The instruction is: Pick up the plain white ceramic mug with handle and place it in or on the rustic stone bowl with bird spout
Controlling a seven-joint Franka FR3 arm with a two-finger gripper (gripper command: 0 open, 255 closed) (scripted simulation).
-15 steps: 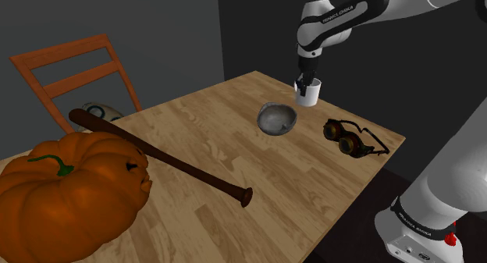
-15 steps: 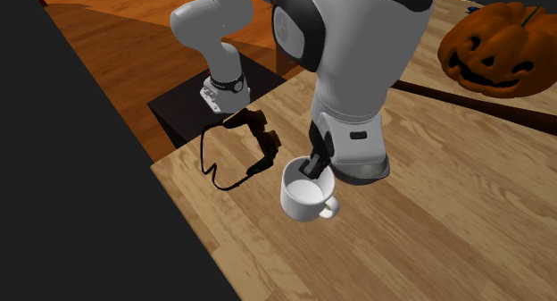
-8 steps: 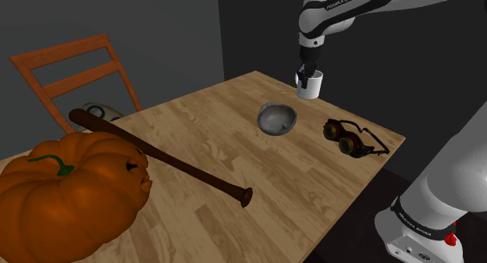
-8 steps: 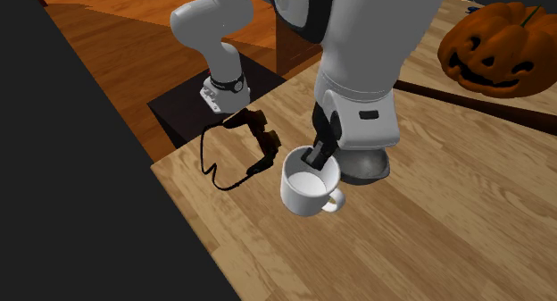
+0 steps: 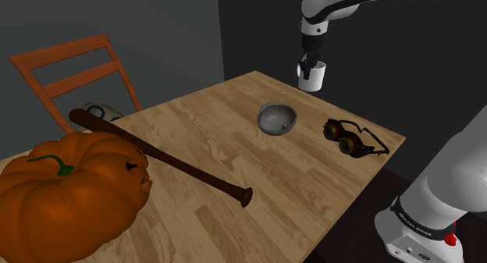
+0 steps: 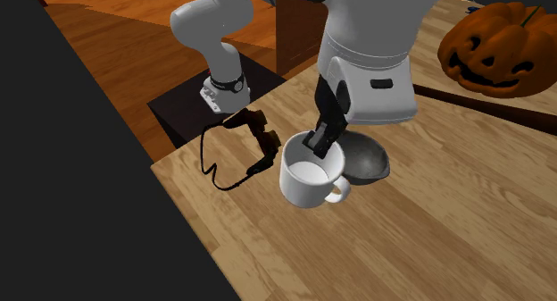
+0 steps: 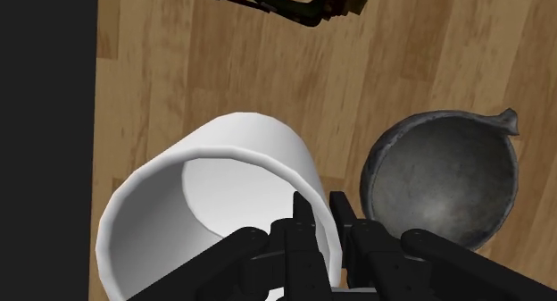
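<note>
The wooden table point(image 5: 203, 136) carries the grey stone bowl point(image 5: 276, 119), which sits open side up and so is ready to take something from above. Dark goggles point(image 5: 351, 138) lie near the bowl, seemingly off the likely path. The white mug point(image 6: 308, 181) hangs in the air just beside the bowl and above its rim, high enough to pass over it. The gripper point(image 7: 320, 208) pinches the mug's wall, one finger inside and one outside, so the mouth faces up.
</note>
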